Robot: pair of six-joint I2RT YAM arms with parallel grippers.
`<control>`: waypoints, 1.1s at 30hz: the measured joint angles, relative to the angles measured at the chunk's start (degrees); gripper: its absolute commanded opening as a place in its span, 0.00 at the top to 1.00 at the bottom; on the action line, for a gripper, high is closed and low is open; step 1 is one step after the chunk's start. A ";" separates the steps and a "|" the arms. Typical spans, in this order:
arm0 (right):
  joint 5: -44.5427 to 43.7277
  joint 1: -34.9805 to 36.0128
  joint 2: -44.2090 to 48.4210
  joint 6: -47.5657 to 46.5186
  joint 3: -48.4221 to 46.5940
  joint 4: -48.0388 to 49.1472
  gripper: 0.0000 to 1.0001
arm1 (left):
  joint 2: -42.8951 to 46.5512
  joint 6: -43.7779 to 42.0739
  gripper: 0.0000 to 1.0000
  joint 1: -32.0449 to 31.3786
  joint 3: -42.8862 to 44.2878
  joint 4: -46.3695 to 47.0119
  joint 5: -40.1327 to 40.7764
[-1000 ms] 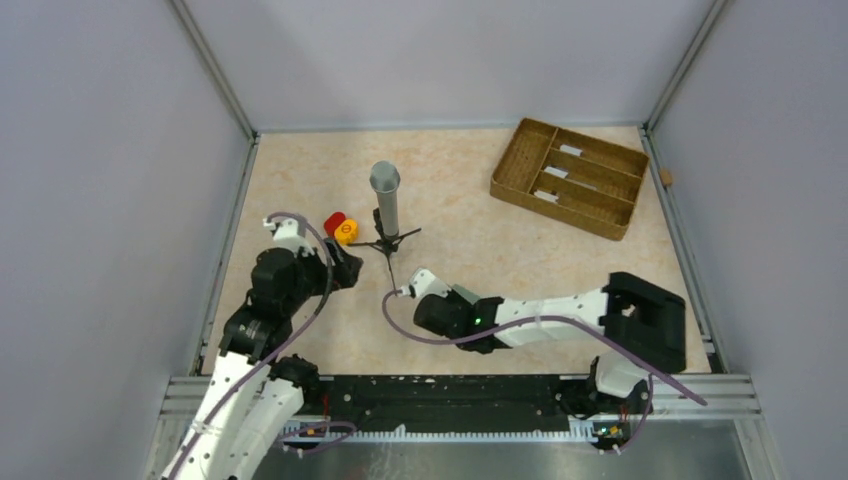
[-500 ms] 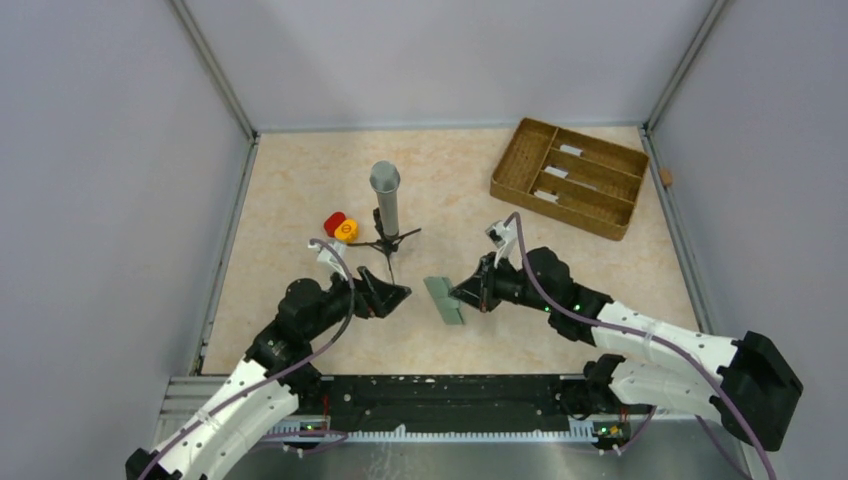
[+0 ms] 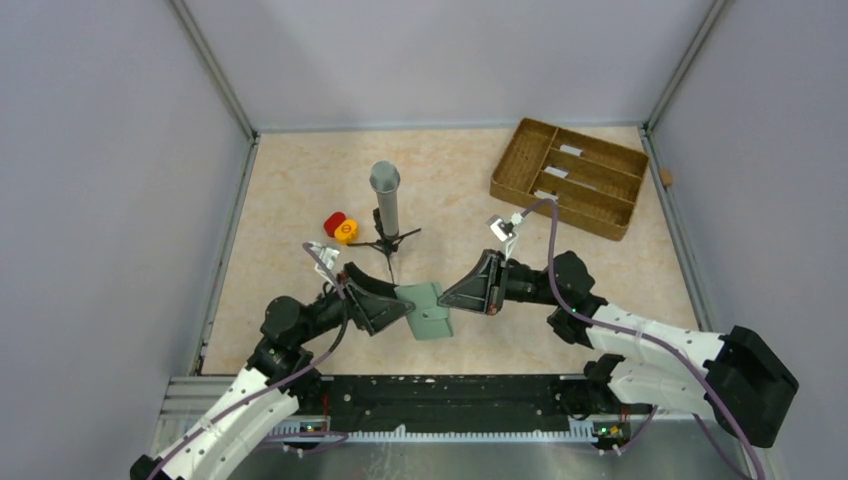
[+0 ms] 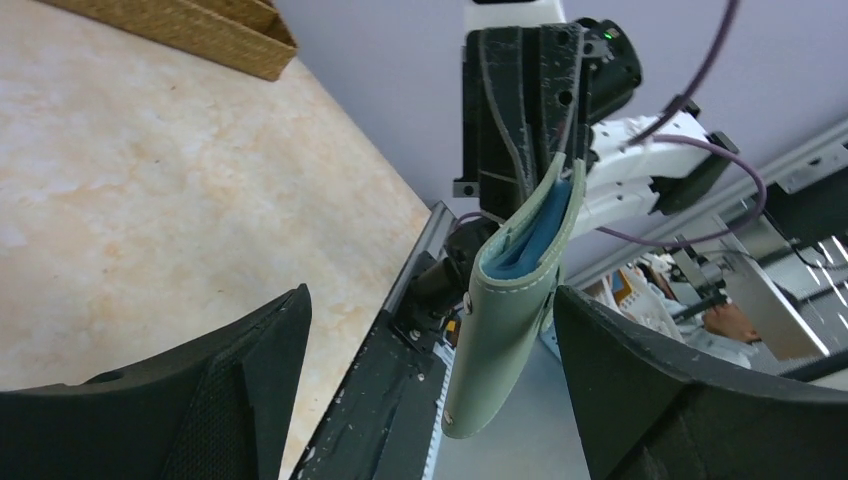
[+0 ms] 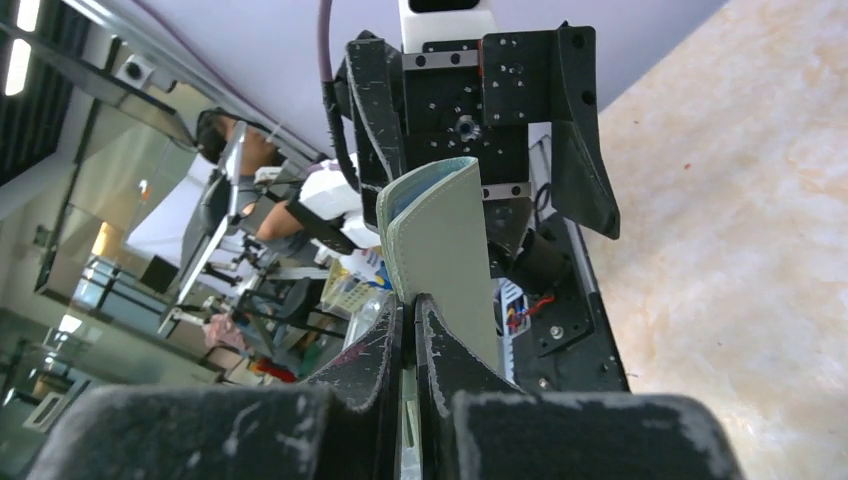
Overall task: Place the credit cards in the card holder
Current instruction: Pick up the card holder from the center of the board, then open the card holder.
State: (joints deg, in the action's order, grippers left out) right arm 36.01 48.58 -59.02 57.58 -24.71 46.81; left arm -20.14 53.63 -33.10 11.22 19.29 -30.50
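- Grey-green card holder [image 3: 430,312] is off the table, pinched at one edge by my right gripper [image 5: 410,345], jaws clamped tight on it.
- My left gripper [image 3: 398,308] is spread wide, a finger on either side of the holder. No contact as far as I can tell.
- Holder is mostly folded, with blue lining showing at the gap.
- Credit cards [image 3: 570,150]: no loose ones in view.
- My read: early days. The holder needs opening and no card is loaded yet.
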 measured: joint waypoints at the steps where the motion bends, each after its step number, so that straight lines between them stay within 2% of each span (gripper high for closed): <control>1: 0.37 0.00 -0.26 0.72 0.00 1.03 1.00 | 0.07 0.63 0.19 0.00 0.00 0.98 -0.66; 3: 1.33 0.00 -0.98 2.12 0.00 3.13 1.00 | 0.07 1.90 0.33 0.00 0.00 2.84 -2.19; 10: 2.47 0.00 -2.21 3.10 0.00 4.35 1.00 | -2.32 5.86 0.56 -0.42 -0.37 8.63 -5.22; 13: 2.49 0.00 -2.38 2.89 0.00 3.69 1.00 | -4.52 8.37 0.84 -1.27 -1.46 13.42 -5.62; 14: 2.58 -0.07 -2.36 2.62 0.00 3.08 0.96 | -5.62 8.85 0.94 -1.60 -1.75 15.17 -5.97; 15: 2.67 -0.39 -2.27 2.12 -0.02 2.05 0.75 | -6.36 9.49 1.00 -1.68 -1.86 16.31 -6.16; 16: 2.71 -0.68 -2.16 1.77 -0.04 1.05 0.59 | -6.71 9.97 1.00 -1.75 -1.95 16.96 -6.16; 17: 2.67 -1.11 -1.97 1.25 -0.24 -0.61 0.48 | -6.88 10.01 1.00 -1.84 -1.99 17.05 -6.03; 19: 2.67 -1.70 -1.57 -2.43 -2.01 -7.85 0.33 | -6.34 9.57 1.00 -2.19 -2.01 14.78 -4.98; 21: 2.12 -1.95 -0.81 -5.95 -3.91 -15.06 0.26 | -4.87 8.02 1.00 -2.29 -1.44 8.74 -3.06; 22: 1.27 -2.01 0.15 -8.50 -5.11 -19.52 0.26 | -4.26 7.23 1.00 -2.32 -0.94 5.35 -2.01; 24: -0.37 -2.16 2.27 -13.33 -7.41 -27.47 0.32 | -3.41 5.44 1.00 -2.36 0.66 -2.21 0.61; 27: -2.21 -2.21 4.37 -20.02 -11.15 -36.81 0.48 | -3.41 4.07 1.00 -2.36 2.16 -8.85 2.95; 33: -0.37 -1.18 2.99 -26.60 -14.10 -43.43 0.57 | -9.60 2.93 1.00 -2.43 3.28 -13.33 1.29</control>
State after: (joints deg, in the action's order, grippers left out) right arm 35.64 47.40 -56.03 30.98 -38.81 3.38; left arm -29.74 56.55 -35.53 14.50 5.96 -29.21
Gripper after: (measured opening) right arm 0.465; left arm 0.074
